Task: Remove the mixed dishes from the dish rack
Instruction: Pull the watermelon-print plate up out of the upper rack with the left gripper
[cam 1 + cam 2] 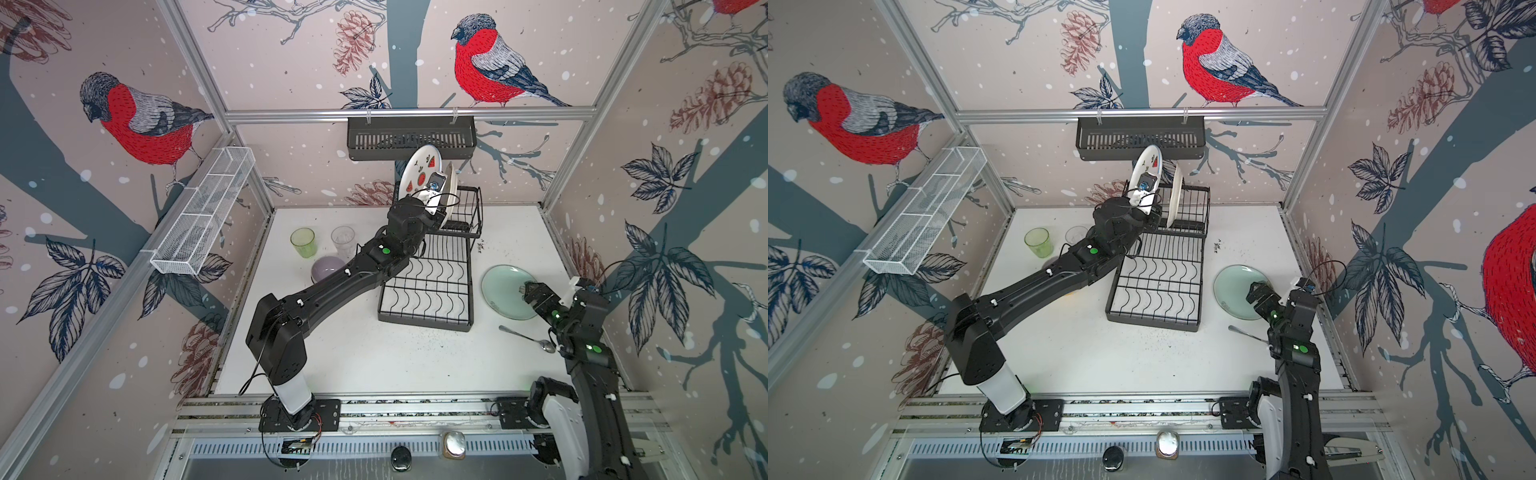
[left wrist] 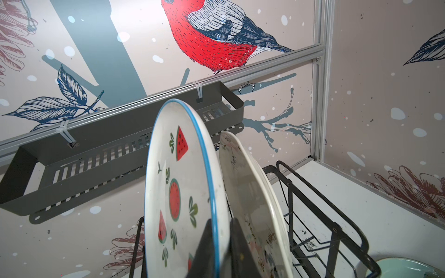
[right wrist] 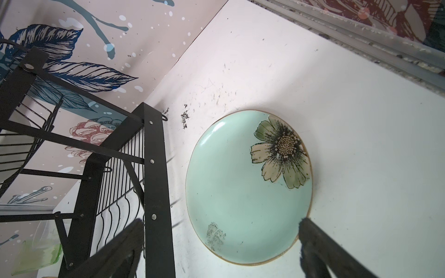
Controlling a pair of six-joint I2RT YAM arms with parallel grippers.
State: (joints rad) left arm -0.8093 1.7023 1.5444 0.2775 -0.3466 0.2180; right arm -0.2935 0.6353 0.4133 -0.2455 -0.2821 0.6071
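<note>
Left pincer (image 2: 222, 240) clamps the blue-rimmed white plate (image 2: 179, 173) printed with watermelon slices.

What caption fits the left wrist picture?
Left gripper clamps the watermelon plate by its rim at the dish rack.

A white table (image 1: 374, 361) is filling the middle of both top views. A green glass (image 1: 304, 242) and a clear glass (image 1: 343, 241) are standing side by side at its upper left, with a bowl (image 1: 326, 268) sitting just below them. The rack (image 1: 424, 323) is sitting at centre. A plate (image 1: 505, 291) is lying flat at right, and a spoon (image 1: 528, 337) is lying below it, apart.
</note>
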